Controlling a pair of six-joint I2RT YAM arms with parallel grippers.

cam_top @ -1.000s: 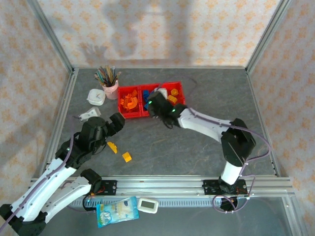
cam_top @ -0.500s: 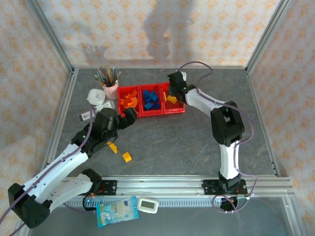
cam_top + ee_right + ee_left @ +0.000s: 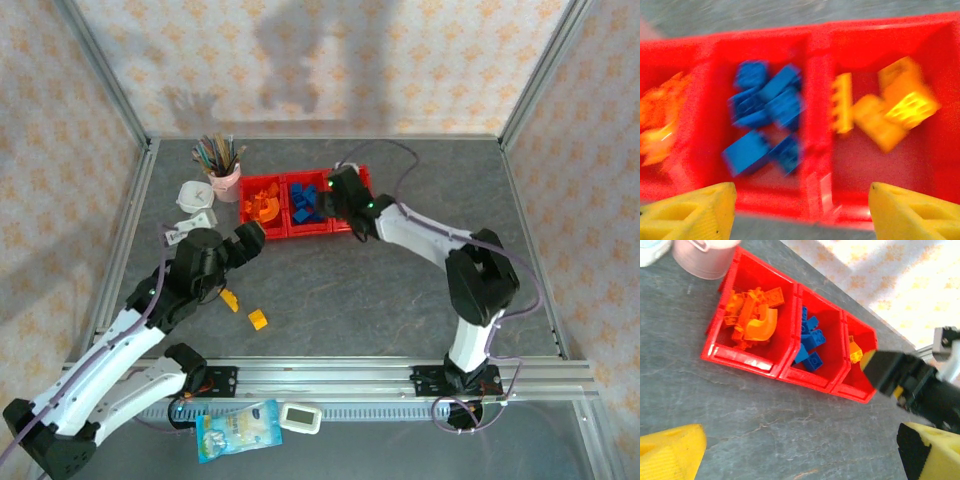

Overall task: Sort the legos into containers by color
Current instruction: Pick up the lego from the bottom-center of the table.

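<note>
Left tool [image 3: 800, 450] and right tool [image 3: 800, 210] both spread and empty; the right hangs over a divider [image 3: 816, 75] of the red bins [image 3: 860, 165], so descent could strike it and shove the row.

The right gripper [image 3: 332, 205] hangs over the right half of the red bins [image 3: 284, 190]; the left gripper [image 3: 250, 237] is near their front left corner. A yellow brick [image 3: 229, 299] and a second brick [image 3: 258, 320] lie in front of the bins, well apart from them.
</note>
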